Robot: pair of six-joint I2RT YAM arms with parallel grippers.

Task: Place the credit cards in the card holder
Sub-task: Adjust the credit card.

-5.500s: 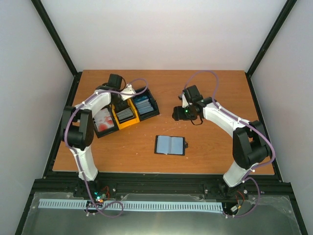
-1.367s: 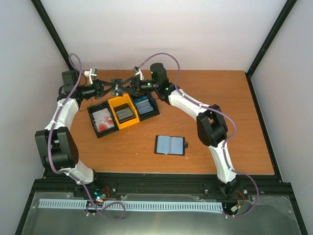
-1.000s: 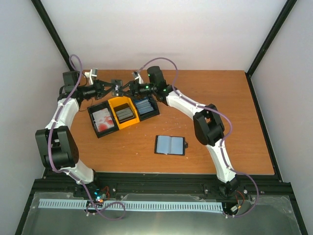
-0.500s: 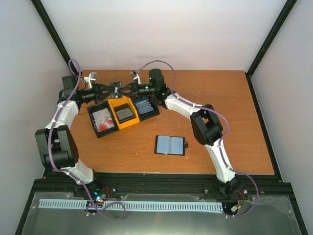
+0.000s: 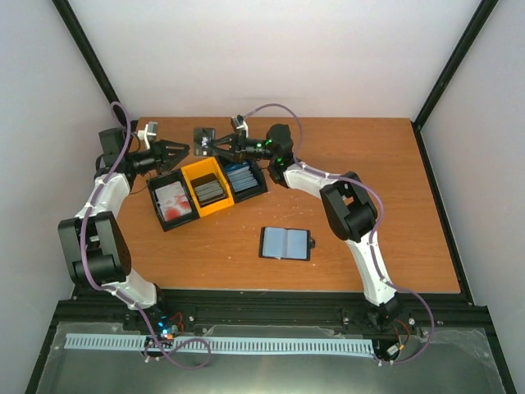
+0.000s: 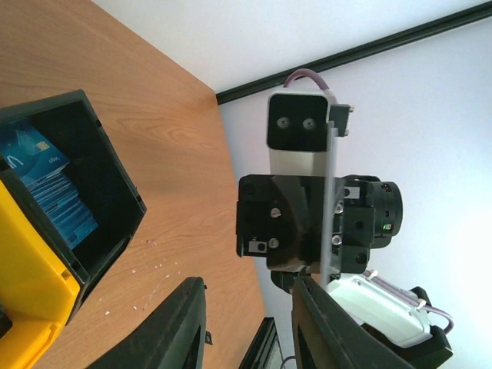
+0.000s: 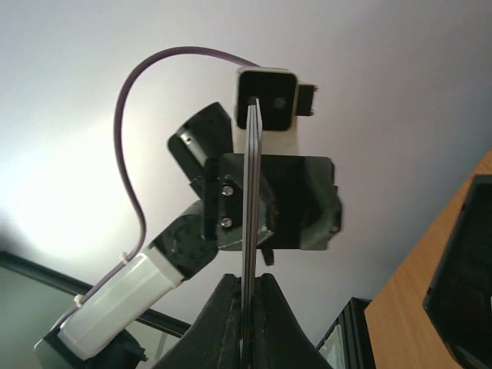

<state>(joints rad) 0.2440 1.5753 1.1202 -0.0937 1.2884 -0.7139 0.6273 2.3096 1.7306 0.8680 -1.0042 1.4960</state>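
Observation:
A grey credit card [image 5: 203, 135] hangs in the air above the back of the table, and my right gripper [image 5: 215, 142] is shut on it. In the right wrist view the card [image 7: 250, 184] stands edge-on, rising from between that gripper's [image 7: 248, 288] closed fingers. My left gripper [image 5: 179, 149] is open just left of the card, with a gap between them. In the left wrist view its fingers [image 6: 184, 323] hold nothing, and the card's thin edge [image 6: 332, 200] shows ahead. The card holder [image 5: 285, 243] lies open and flat mid-table, far from both grippers.
Three bins sit in a row below the grippers: a black one [image 5: 156, 197] with red-and-white cards, a yellow one [image 5: 195, 174] with grey cards, and a black one [image 5: 261, 182] with blue cards [image 6: 46, 192]. Black frame rails border the table.
The grey card has passed from the left gripper to the right. The right jaws closed on it, the left jaws opened and drew back left, and the right gripper shifted slightly right.

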